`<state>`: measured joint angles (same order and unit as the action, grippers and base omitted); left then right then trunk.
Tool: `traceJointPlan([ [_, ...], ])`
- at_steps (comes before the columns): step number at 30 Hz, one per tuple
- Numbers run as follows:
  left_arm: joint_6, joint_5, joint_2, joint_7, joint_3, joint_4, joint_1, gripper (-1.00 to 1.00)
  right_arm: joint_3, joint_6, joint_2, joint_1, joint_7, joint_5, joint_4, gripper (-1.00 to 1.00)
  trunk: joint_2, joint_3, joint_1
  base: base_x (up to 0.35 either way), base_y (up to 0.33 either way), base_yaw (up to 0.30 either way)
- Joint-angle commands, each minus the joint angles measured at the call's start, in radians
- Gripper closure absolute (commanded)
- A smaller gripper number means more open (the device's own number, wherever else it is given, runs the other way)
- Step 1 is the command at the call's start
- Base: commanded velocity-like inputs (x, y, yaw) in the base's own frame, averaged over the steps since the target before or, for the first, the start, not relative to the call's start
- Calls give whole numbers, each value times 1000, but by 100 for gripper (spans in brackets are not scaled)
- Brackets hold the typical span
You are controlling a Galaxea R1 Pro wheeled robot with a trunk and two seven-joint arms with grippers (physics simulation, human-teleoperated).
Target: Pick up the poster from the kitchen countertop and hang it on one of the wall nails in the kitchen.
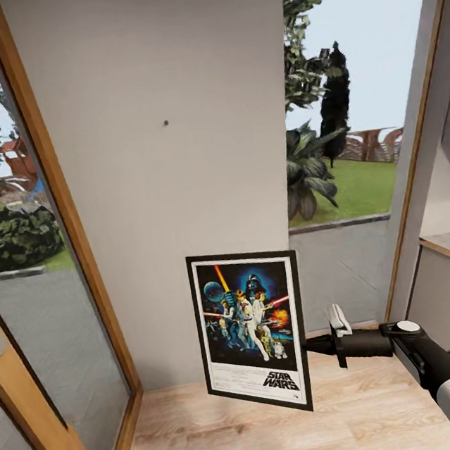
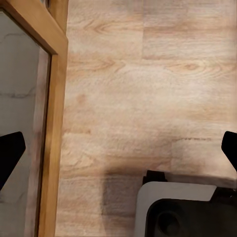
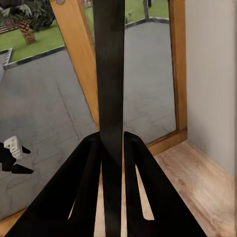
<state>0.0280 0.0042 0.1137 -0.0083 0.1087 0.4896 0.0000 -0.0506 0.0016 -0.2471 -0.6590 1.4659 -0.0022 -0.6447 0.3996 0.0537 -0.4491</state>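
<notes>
R gripper (image 3: 112, 158) clamped on poster (image 1: 251, 329) edge. R wrist cam: both fingers (image 3: 79, 192) pinch the black frame edge-on, frame runs straight up mid-frame. Head cam: poster sits lower centre, upright, slightly tilted, held off the wood floor (image 1: 362, 406), face toward cam. It's in front of the grey wall panel (image 1: 155, 71), lower edge over the floorboards. My R arm (image 1: 442, 367) comes in from lower right, wrist pointing left into the poster's right edge.

Wall nail (image 1: 165, 123) = tiny dark speck on the panel, upper centre of head frame, well above the poster's top edge and roughly in line with its left edge. Poster not on it yet.

L gripper (image 2: 118, 148): L wrist cam looks down at wood floor, dark fingertips (image 2: 10, 153) at far left and far right frame edges, wide apart, nothing between. So L is spread, empty. Wood-framed glass door (image 2: 49, 98) along left side of that frame; same door (image 1: 52, 205) at left in head cam. Window (image 1: 350, 95) w/ garden at upper right.
</notes>
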Motion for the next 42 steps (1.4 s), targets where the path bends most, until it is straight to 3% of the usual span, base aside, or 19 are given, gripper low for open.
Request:
traceJointPlan([
  [1,3,0,0,-1,2,0,0,-100,-1,4,0,0,6,-1,0,100,0,0,-1,315,96,-4],
  [17,3,0,0,-1,2,0,0,-100,0,4,0,0,7,-1,0,100,0,0,-1,329,98,-1],
  [38,3,0,0,-1,2,0,0,-100,-1,5,-1,0,7,-1,0,100,0,0,-1,339,7,0],
  [42,3,1,0,-1,2,0,0,-100,-1,6,-1,0,8,-2,-3,100,0,0,-1,43,0,0],
])
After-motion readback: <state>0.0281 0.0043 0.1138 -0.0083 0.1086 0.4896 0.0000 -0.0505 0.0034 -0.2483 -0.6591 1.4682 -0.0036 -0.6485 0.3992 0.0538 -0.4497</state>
